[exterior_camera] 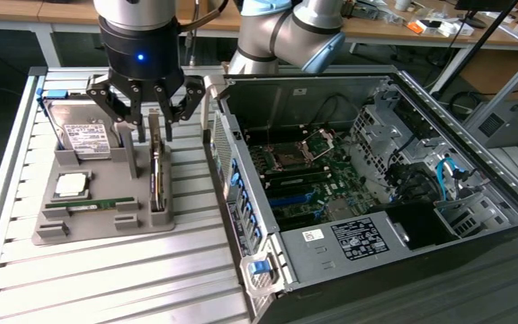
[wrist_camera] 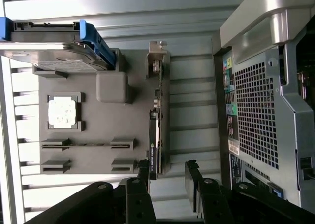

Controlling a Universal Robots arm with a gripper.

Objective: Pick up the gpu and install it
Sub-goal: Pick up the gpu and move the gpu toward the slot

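Gripper (exterior_camera: pixel 148 125) spread, over upright gpu (exterior_camera: pixel 156 175)

The gpu (exterior_camera: pixel 157 179) is a thin dark card with a tan-brown face, standing on its long edge in the grey holder (exterior_camera: pixel 97 233), on the side nearest the open computer case (exterior_camera: pixel 286 253).

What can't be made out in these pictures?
gpu, wrist view: seen edge-on, its face hidden.
gpu's lower edge, exterior view: sunk in gray holder.
Hard drive, wrist view: cut off by the picture's edge.
White label, exterior view: print too small.
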